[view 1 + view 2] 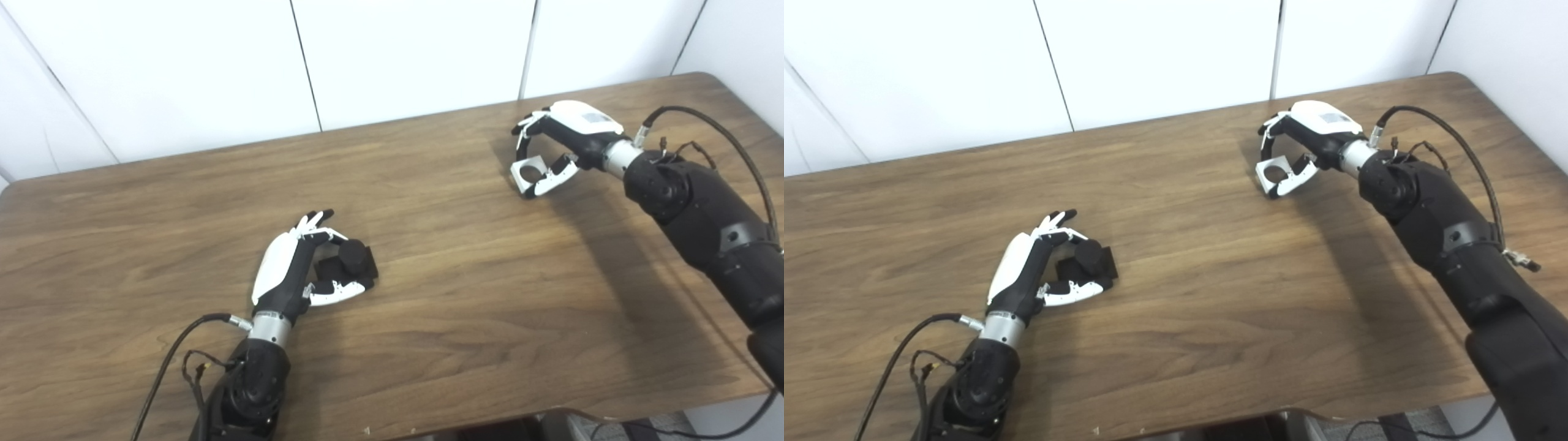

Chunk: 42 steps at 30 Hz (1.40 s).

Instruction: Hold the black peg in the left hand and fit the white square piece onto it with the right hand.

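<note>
Near left on the brown wooden counter (429, 257), the left hand (294, 269) pinches the black round-topped peg (352, 257); far right, the right hand (563, 141) pinches the white square holed piece (528, 171).

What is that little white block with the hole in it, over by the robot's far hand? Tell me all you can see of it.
The white square piece is a small, squarish block, matte and plastic-looking, with a round hole through it that faces the cameras. It sits at the far right of the wooden table, tilted, between the thumb and fingers of the right hand, which curl around it. Whether it is lifted off the tabletop or resting on it is hard to tell. It is far from the black peg.
</note>
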Each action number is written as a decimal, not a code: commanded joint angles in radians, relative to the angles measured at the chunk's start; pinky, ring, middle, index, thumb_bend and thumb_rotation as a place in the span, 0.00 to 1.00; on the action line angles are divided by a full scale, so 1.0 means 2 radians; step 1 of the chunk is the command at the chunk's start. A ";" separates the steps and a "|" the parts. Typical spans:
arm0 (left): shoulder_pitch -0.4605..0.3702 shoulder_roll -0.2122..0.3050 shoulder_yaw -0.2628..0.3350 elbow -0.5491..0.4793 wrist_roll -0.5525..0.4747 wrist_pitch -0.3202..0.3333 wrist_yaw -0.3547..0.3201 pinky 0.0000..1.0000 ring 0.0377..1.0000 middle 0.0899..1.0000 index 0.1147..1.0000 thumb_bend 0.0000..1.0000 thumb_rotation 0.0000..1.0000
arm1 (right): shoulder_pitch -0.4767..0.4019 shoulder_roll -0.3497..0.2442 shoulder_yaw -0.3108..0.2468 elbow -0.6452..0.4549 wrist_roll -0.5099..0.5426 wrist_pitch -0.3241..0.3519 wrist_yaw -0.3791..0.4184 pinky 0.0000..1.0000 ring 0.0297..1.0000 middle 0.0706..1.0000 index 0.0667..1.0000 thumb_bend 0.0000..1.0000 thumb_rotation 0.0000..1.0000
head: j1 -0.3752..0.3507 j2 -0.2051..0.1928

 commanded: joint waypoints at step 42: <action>-0.014 -0.006 -0.007 0.035 0.030 0.019 0.014 1.00 1.00 0.93 0.43 0.52 0.09 | 0.001 0.065 -0.016 -0.320 0.052 0.008 0.122 0.99 0.94 0.80 0.44 0.52 0.15 | 0.049 0.009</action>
